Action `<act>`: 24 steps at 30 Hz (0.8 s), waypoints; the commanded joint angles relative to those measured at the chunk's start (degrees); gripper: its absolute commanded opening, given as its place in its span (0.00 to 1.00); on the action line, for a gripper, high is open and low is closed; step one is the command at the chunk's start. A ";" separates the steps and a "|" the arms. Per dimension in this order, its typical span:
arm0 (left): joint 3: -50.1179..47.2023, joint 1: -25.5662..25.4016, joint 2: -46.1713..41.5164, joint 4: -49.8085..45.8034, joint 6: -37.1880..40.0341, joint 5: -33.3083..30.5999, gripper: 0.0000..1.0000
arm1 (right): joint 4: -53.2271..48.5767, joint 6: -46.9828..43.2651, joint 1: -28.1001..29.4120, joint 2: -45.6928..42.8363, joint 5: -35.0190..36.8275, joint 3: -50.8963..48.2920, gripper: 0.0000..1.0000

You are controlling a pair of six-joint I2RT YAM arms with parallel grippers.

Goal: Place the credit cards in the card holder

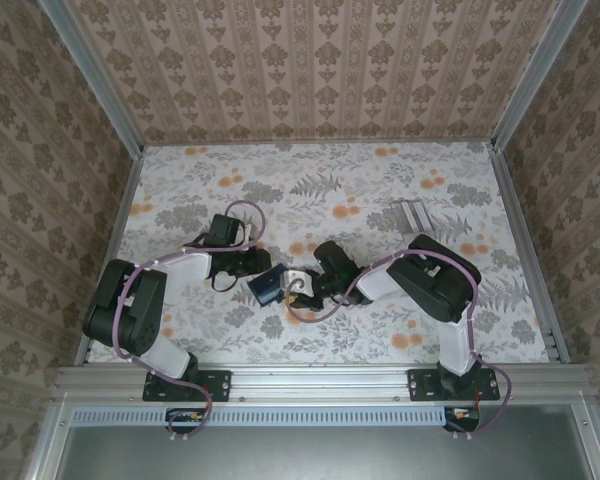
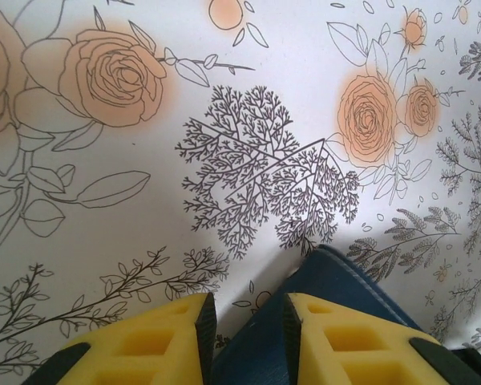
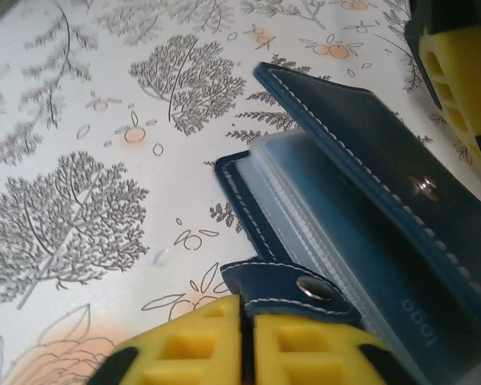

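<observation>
The dark navy card holder point(image 1: 265, 288) lies open between my two grippers at the table's middle. Its far cover stands up, showing clear sleeves point(image 3: 305, 200) and a snap. My right gripper point(image 3: 246, 301) point(image 1: 295, 288) is shut on the holder's snap strap point(image 3: 305, 286) at the near edge. My left gripper point(image 2: 248, 309) point(image 1: 252, 268) stands open behind the raised cover point(image 2: 337, 281), whose blue outer face runs between its fingers and touches the right pad. That gripper's yellow finger point(image 3: 461, 72) shows past the cover. A pale grey flat stack, apparently the credit cards point(image 1: 412, 213), lies far off at the back right.
The floral table point(image 1: 310, 180) is walled on three sides by patterned panels in metal frames. The left arm's elbow point(image 1: 130, 305) and the right arm's elbow point(image 1: 440, 280) bulk out on either side of the holder, and cables loop near both wrists.
</observation>
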 commanded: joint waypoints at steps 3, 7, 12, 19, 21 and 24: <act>-1.24 -1.03 -0.25 -2.15 1.88 0.66 0.31 | -2.37 -0.85 0.97 -0.12 5.57 -2.63 0.26; -1.89 -1.04 -2.17 -3.68 2.49 -0.12 0.31 | 3.50 10.06 0.51 0.00 3.32 -4.12 0.33; -2.74 -1.07 -3.52 -3.93 2.18 0.46 0.31 | 9.20 24.02 0.46 1.08 -1.62 -4.51 0.33; -3.53 -1.16 -2.95 -3.40 2.05 1.01 0.31 | 5.35 25.12 0.48 2.75 -9.45 -0.58 0.32; -3.40 -1.16 -2.99 -3.49 2.11 1.06 0.31 | 1.35 23.45 0.53 2.99 -12.41 1.27 0.36; -3.48 -1.16 -3.29 -3.49 1.96 0.66 0.31 | -4.37 21.56 0.36 3.78 -14.97 3.94 0.39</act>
